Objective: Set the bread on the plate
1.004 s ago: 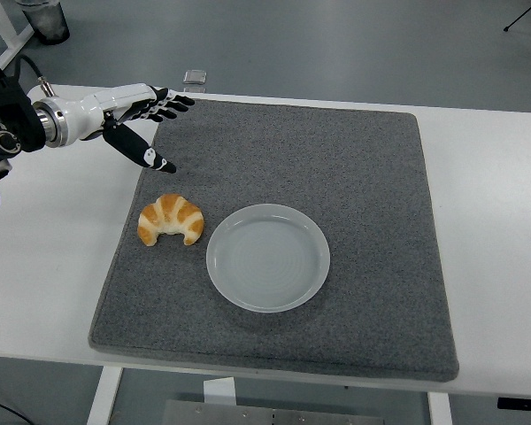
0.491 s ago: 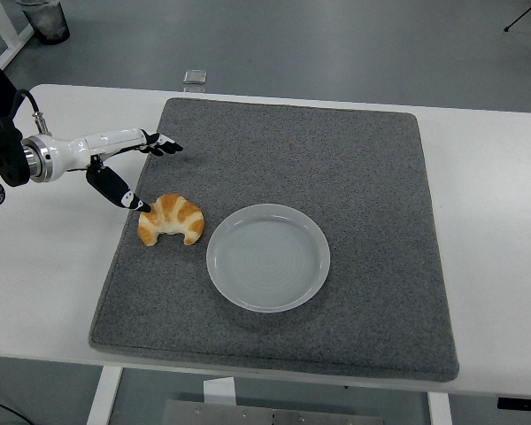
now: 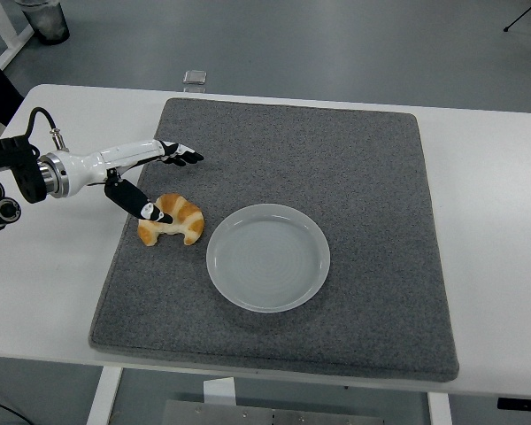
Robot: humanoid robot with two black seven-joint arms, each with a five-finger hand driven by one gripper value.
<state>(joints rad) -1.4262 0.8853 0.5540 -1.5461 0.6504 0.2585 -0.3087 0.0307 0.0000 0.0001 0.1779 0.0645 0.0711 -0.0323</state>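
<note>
Your left robot hand is released, its fingers stretched out over the grey mat and its thumb tip above the bread. The bread lies on the mat, just left of the empty plate, on the white desk.

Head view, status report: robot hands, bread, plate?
Left robot hand open over the bread, thumb above it, no grasp. Right not in view. Bread on grey mat, left of the plate; plate bare. Path clear.
</note>
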